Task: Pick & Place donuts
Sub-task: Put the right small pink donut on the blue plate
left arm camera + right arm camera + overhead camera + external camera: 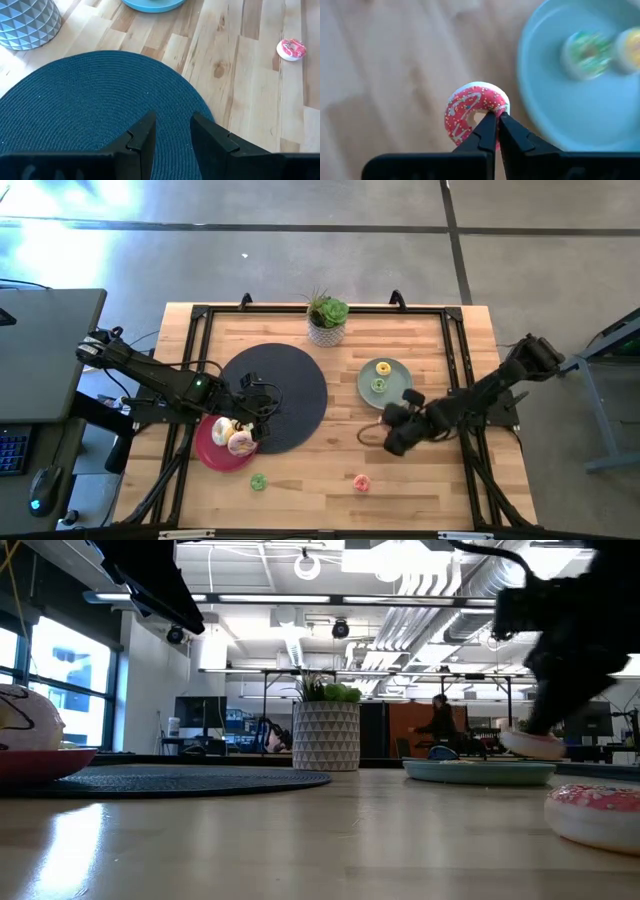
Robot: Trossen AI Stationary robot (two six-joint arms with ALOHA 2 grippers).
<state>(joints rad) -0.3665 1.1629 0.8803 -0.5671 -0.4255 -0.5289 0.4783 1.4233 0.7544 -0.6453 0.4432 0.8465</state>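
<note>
My right gripper [495, 120] is shut on a small pink-iced donut [470, 112] with sprinkles, above the wood beside the grey-green plate [545, 100]. In the high view this gripper [392, 438] is near the plate [398, 383], which holds a yellow mini [382, 367] and a green mini [378, 385]. My left gripper [172, 135] is open over the dark round mat [100, 100], next to the pink plate [208, 448] with two white-iced donuts [236, 436]. A green mini [258, 481] and a pink donut [361, 482] lie flat on the table. My right gripper pinches the pink donut's ring [501, 107] on the side nearest the fingers. One finger [486, 125] reaches to the hole and the other lies outside the rim. The fingers come from above, and the donut is lifted clear of the table, its icing facing the wrist camera.
A potted plant in a white patterned pot [326, 322] stands at the far edge between mat and plate. Bare wood lies along the near edge around the two loose donuts. A black frame [455, 350] runs along the table's sides.
</note>
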